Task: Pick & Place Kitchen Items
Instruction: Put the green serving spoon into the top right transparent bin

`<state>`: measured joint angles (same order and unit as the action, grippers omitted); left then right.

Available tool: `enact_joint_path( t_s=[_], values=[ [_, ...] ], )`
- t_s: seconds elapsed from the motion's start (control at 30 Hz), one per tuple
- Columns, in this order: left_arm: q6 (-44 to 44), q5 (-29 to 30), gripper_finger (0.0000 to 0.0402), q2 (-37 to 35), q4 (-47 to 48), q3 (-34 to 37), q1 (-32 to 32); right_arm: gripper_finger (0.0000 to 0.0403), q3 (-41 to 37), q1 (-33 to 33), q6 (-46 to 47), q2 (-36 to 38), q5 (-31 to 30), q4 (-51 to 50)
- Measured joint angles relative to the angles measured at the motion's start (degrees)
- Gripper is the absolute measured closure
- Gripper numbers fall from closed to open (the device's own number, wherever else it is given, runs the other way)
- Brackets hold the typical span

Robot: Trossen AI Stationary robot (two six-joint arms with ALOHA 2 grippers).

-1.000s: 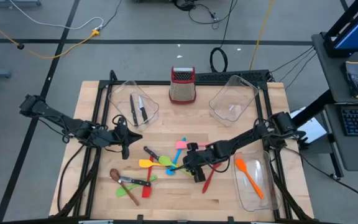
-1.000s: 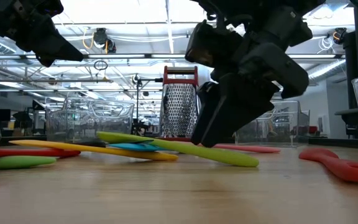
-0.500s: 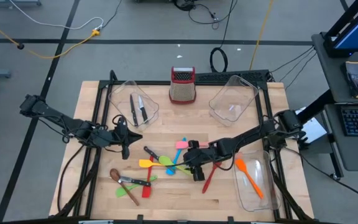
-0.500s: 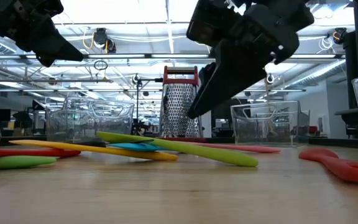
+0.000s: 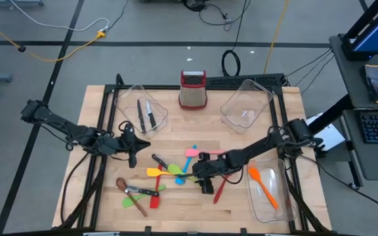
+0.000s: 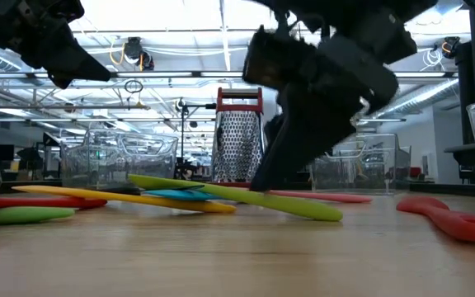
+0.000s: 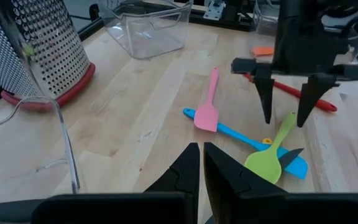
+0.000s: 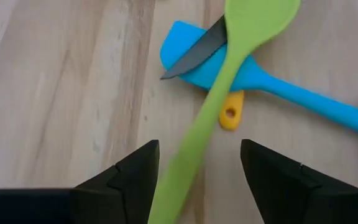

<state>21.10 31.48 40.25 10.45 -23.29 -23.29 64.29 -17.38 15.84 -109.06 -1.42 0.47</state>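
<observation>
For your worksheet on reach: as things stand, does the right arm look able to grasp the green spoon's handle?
Probably yes. The right gripper is open, with a finger on each side of the green spoon handle, and nothing lies over that stretch.

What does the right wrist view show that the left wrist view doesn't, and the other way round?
Only the right wrist view: a close view of the yellow handle end under the green spoon, seen between the open right claw fingers.

Only the left wrist view: the grater, a clear bin, the pink spatula, a red utensil, and the shut left claw.

Both: the green spoon lying over the blue spatula and a dark knife blade, with the right claw straddling the spoon's handle.
</observation>
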Motion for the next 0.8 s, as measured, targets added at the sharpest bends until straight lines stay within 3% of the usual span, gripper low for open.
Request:
enact_joint_path(
  t_s=[0.43,0.8],
  values=[
    [0.02,0.02,0.0378,0.0,0.01,0.0,0.02,0.0194,0.2,-0.01,2.16,-4.87,-0.69,2.01],
    [0.15,0.02,0.0378,-0.02,0.01,0.0,0.02,0.031,0.08,-0.31,3.21,-5.1,-2.62,3.29]
  ],
)
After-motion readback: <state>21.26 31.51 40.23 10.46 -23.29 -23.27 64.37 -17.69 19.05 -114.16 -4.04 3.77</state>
